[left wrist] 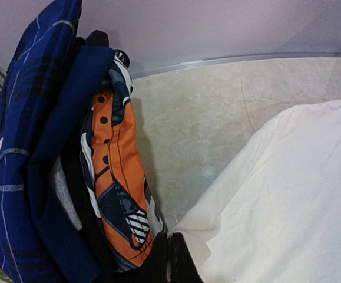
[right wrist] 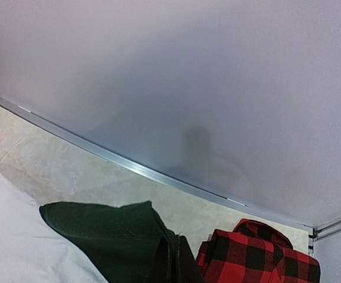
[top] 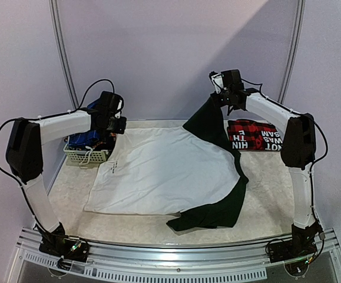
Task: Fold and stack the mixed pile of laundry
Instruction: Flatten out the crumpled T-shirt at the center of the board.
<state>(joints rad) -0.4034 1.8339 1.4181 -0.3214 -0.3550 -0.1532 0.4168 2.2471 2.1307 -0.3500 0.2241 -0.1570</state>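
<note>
Slippage seemed the danger as the left pincer [top: 116, 125] and right pincer [top: 218, 99] each clenched a far corner of the T-shirt [top: 164, 171] spread on the counter [top: 270, 180], since a thin pinch could drop the raised green part [top: 207, 124].

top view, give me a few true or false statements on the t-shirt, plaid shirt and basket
1. The right gripper is shut on a dark green part of the T-shirt. True.
2. The plaid shirt lies in the basket. False: it lies folded on the table, far right; the basket stands far left.
3. The left gripper is shut on the T-shirt's white edge. True.
4. The T-shirt is folded small. False: it lies mostly spread out, one green corner lifted.
5. The basket holds only white cloth. False: blue and orange cloth show in it.
</note>
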